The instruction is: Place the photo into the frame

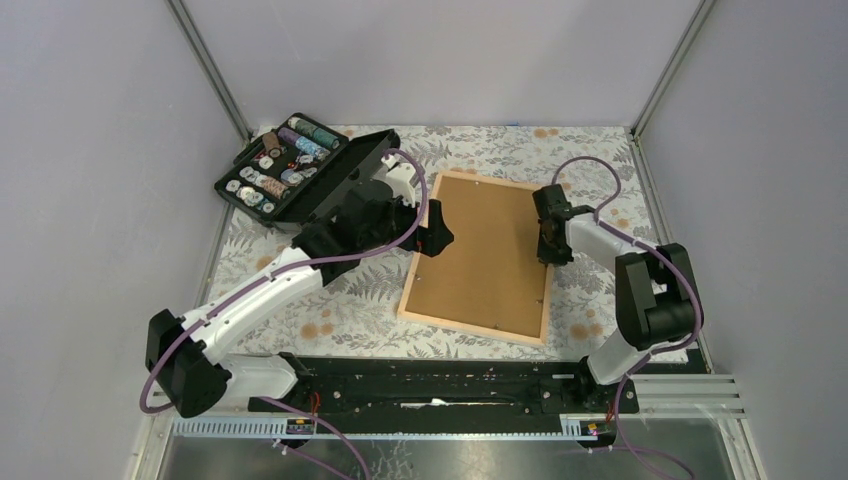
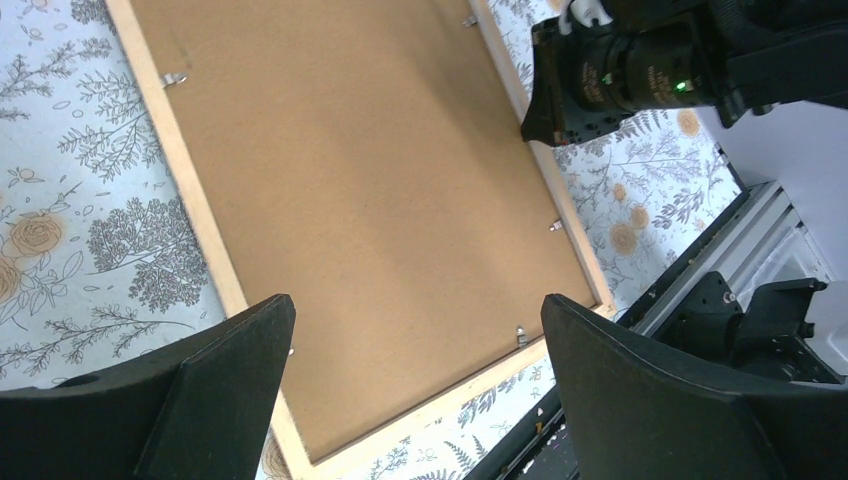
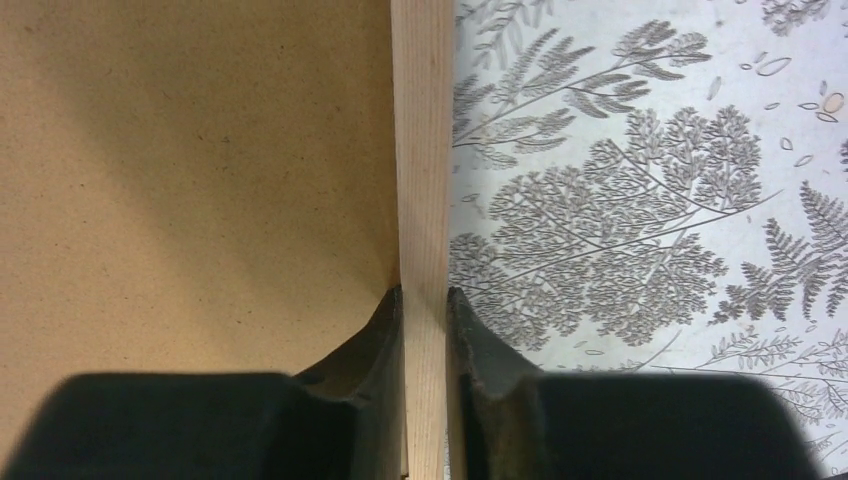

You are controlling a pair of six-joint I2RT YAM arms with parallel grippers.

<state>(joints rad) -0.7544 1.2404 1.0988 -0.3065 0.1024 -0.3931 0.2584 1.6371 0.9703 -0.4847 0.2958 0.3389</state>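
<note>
Closest to the lens, the right gripper [image 3: 425, 300] has its jaws narrowed onto the right-hand rail of the frame [image 3: 422, 150] — pale wood pinched between the two pads, with the brown backing board [image 3: 200, 150] on one side and the patterned tablecloth [image 3: 650, 200] on the other. From above I see the frame lying face down on that cloth, the board seated in it and small metal clips [image 2: 520, 335] along the rails. The left gripper [image 2: 415, 312] hangs over the frame's left edge with its jaws spread wide, holding nothing. The photo I cannot find in any view; whether it lies under the board I cannot tell. My reading is that I am at the opening-up step — the right arm is pulling the frame to the right across the table. Next I'd need the left fingers down at a clip or the board's edge, turning or lifting gently without dragging the frame out of the right pinch.
</note>
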